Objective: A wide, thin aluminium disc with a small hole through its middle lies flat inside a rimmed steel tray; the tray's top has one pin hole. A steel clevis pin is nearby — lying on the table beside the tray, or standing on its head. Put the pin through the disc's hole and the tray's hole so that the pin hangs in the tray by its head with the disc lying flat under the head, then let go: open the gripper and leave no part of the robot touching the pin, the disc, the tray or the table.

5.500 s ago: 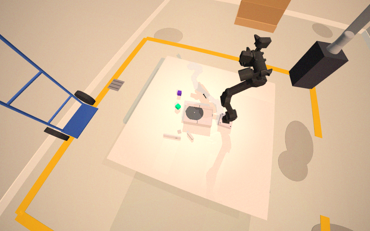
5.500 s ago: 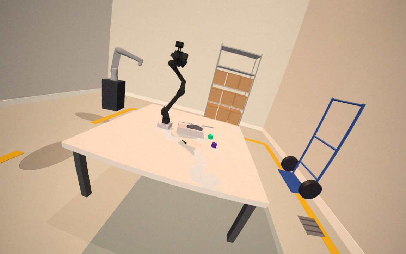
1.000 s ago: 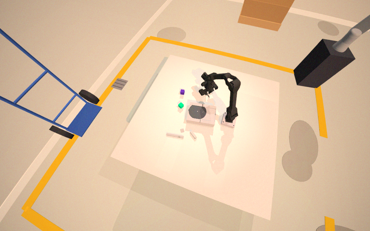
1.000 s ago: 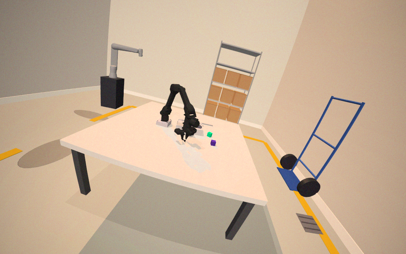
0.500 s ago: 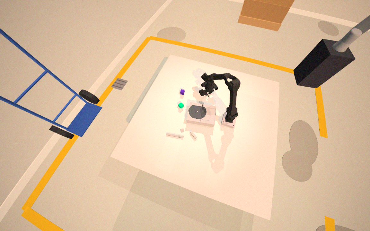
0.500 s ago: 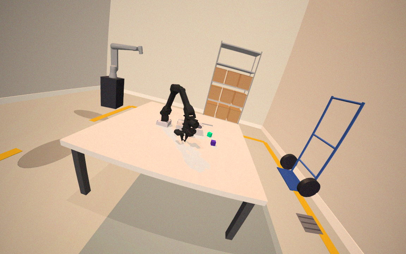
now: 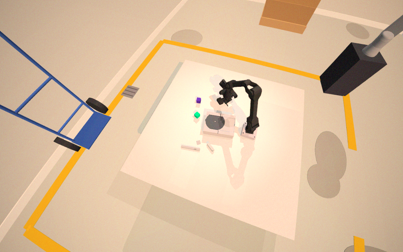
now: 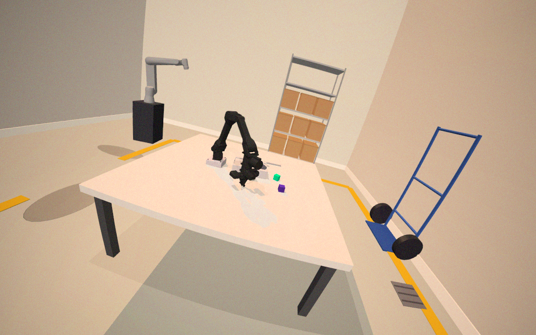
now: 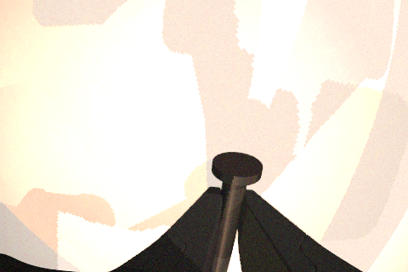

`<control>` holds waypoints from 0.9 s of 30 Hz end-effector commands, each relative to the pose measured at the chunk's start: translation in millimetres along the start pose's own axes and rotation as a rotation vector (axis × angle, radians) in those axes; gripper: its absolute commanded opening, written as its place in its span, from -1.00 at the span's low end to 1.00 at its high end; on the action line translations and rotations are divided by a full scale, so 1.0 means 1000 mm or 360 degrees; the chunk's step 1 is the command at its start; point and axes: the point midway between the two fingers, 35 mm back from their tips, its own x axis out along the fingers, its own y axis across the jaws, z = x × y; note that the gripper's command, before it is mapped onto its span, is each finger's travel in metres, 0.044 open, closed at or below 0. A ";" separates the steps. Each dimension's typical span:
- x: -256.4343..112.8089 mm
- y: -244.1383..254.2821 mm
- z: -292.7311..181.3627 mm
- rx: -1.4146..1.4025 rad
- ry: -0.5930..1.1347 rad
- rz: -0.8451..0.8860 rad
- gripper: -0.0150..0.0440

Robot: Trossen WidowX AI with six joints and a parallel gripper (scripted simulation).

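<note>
My gripper (image 7: 227,104) (image 8: 243,184) (image 9: 229,199) is low over the table, beside the tray on the purple cube's side. It is shut on the steel clevis pin (image 9: 229,223). In the wrist view the pin's round head is just past the fingertips and its shank runs between the fingers toward the camera, slightly slanted. The top and exterior views are too small to show the pin clearly. The dark disc (image 7: 211,125) lies in the pale rimmed tray (image 7: 217,133) (image 8: 264,174), toward its left side in the top view, with a small light spot at its middle. The tray's hole cannot be made out.
A green cube (image 7: 197,114) (image 8: 276,177) and a purple cube (image 7: 198,100) (image 8: 281,188) stand left of the tray in the top view. Below the tray there lie a long pale bar (image 7: 190,147), a shorter bar (image 7: 210,147) and a small pale block (image 7: 198,142).
</note>
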 end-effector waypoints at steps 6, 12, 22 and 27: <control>-0.010 0.000 0.000 -0.0004 0.0001 0.0000 -0.49; -0.030 0.000 0.000 0.0000 0.0000 0.0000 -0.49; -0.063 0.000 0.000 0.0000 0.0000 0.0001 -0.49; -0.070 0.000 0.000 0.0000 0.0000 0.0001 -0.49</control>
